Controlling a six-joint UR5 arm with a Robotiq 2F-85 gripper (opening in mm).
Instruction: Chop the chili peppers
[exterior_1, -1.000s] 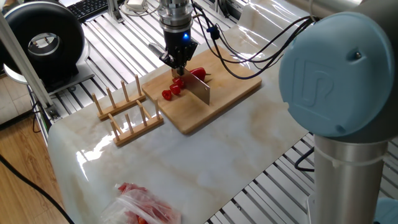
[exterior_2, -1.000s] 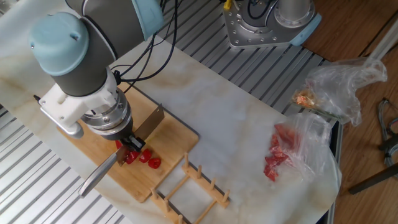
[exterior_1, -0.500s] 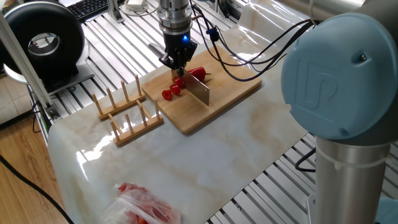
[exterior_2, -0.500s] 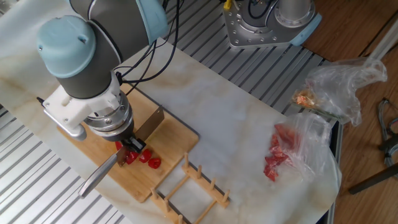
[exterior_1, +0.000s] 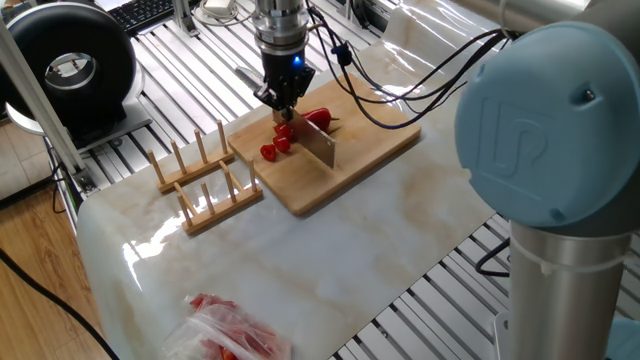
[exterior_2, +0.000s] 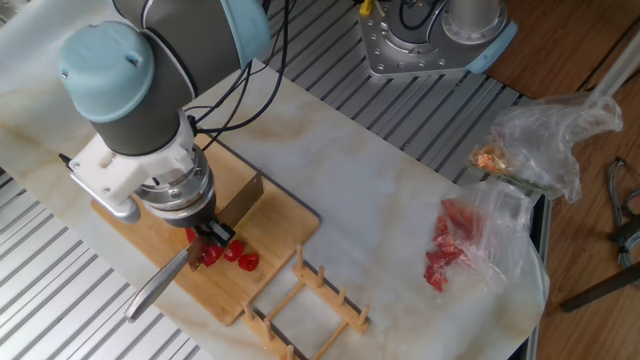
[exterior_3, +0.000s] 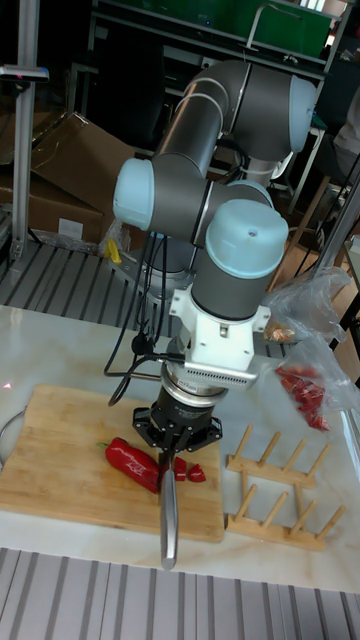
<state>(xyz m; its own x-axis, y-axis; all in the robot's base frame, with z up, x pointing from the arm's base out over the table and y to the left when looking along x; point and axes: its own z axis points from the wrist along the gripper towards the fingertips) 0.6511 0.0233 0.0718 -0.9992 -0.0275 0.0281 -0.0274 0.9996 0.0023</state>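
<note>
In one fixed view, the gripper (exterior_1: 283, 99) points straight down over the bamboo cutting board (exterior_1: 330, 160), its fingers closed on the top edge of a knife (exterior_1: 318, 145) whose broad blade stands on edge on the board. The chili pepper (exterior_1: 318, 118) lies on the board just behind the blade, and 3 or so red chunks (exterior_1: 277, 145) sit on the board just in front of it, toward the wooden rack (exterior_1: 203, 176), which stands on the marble table (exterior_1: 330, 250) beside the board. A clear plastic bag (exterior_1: 232, 330) showing red lies well apart from the board at the table's near edge. In the other fixed view, the gripper (exterior_2: 208, 236) clamps the knife (exterior_2: 205, 250), with its metal handle sticking out past the board (exterior_2: 275, 235) and the blade rising on the far side of the wrist; the red chunks (exterior_2: 235, 255) lie on the board beside the fingers, between them and the rack (exterior_2: 305, 300). The plastic bags (exterior_2: 480, 230) lie far from the board. In the tall fixed view, the whole pepper (exterior_3: 132, 462) lies on the board (exterior_3: 70, 460) just beside the knife (exterior_3: 169, 515), touching or nearly touching it, with the chunks (exterior_3: 190, 470) on the knife's other side, toward the rack (exterior_3: 285, 490); the gripper (exterior_3: 178, 440) grips the knife from above.
</note>
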